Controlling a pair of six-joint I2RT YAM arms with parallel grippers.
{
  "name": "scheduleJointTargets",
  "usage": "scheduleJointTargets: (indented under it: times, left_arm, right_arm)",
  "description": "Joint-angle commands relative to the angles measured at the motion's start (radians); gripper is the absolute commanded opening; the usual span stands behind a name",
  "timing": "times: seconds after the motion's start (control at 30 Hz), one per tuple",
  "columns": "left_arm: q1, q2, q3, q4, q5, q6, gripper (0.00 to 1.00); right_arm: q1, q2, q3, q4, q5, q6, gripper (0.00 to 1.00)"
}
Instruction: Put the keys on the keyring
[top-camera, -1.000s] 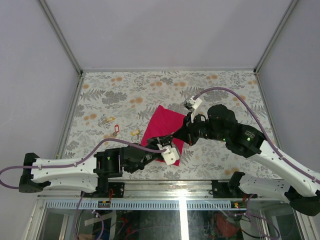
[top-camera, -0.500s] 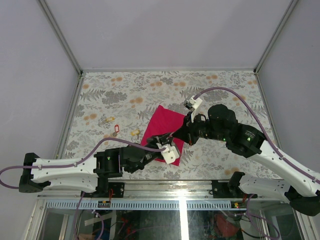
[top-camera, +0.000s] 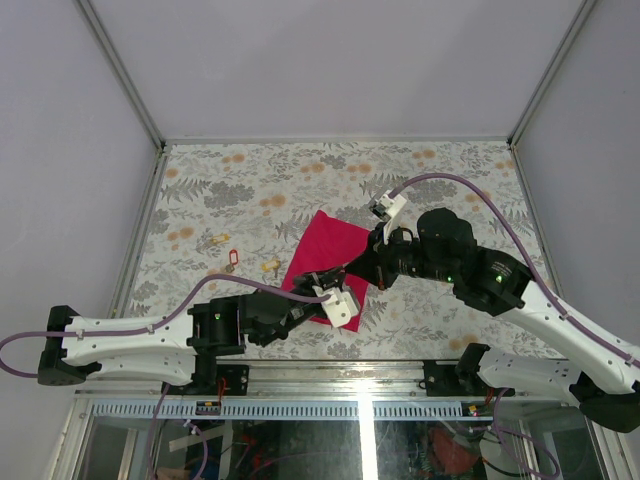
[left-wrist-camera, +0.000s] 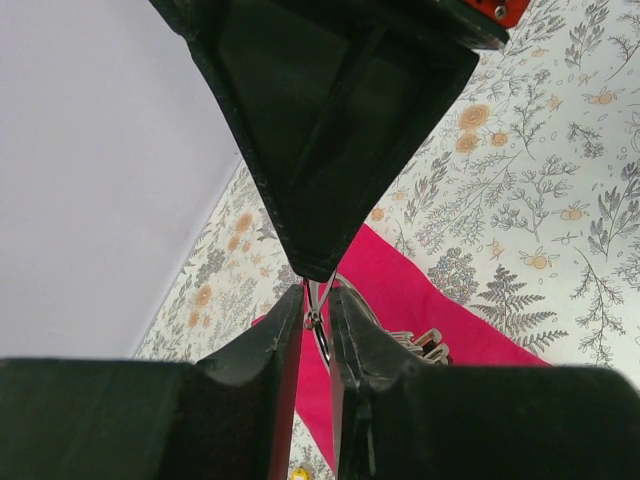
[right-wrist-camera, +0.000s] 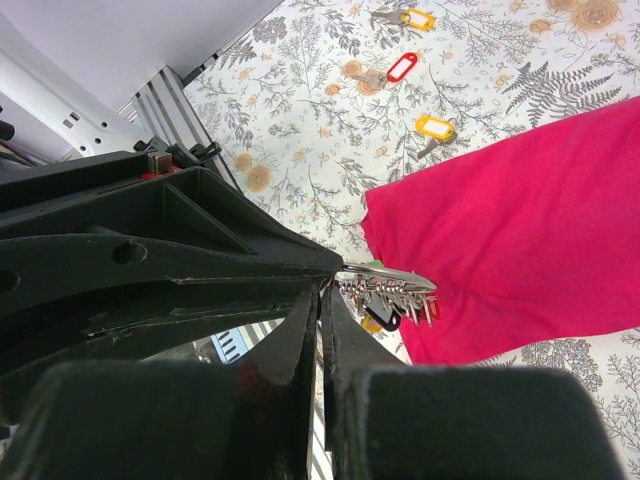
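Keyring (right-wrist-camera: 385, 290) — looks thin, stiff and slippery, with a loose bunch. Left gripper (left-wrist-camera: 315, 300) pinches its wire; right gripper (right-wrist-camera: 320, 300) is pressed together. Best held by the bare wire, I'd say.

Soft, even light from above leaves the table (top-camera: 250, 180) bright with only faint shadows, a white glare streak crosses its near edge, and in the wrist views the left gripper (left-wrist-camera: 315, 296) and right gripper (right-wrist-camera: 318, 300) loom dark and blurred while the surface beyond is sharp.
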Motion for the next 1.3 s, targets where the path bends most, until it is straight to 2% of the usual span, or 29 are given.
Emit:
scheduleJointTargets:
  times: [0.0,0.23,0.43,0.93,0.97,1.13,1.27]
  left_arm:
    - [0.003,-0.02,0.021,0.097,-0.049,-0.003,0.16]
    - [0.001,-0.017,0.023,0.097,-0.056,-0.006,0.16]
    - [0.004,-0.017,0.024,0.091,-0.058,-0.006,0.01]
    - [0.002,-0.033,0.018,0.093,-0.049,-0.001,0.0]
    - [0.002,-0.032,0.018,0.093,-0.046,0.001,0.0]
    - [0.002,-0.038,0.014,0.093,-0.016,0.013,0.0]
    - [0.001,-0.047,0.01,0.095,0.0,0.017,0.0]
  right_arm:
    - [0.003,-0.038,0.044,0.027,-0.027,0.018,0.0]
    - [0.003,-0.042,0.04,0.029,-0.03,0.02,0.0]
    - [0.003,-0.044,0.037,0.029,-0.03,0.018,0.0]
    - [0.004,-0.057,0.034,0.033,-0.024,0.01,0.0]
    - [0.003,-0.058,0.032,0.036,-0.024,0.008,0.01]
    - [0.003,-0.082,0.011,0.069,-0.003,0.007,0.28]
    - [0.003,-0.121,-0.009,0.099,0.033,0.004,0.36]
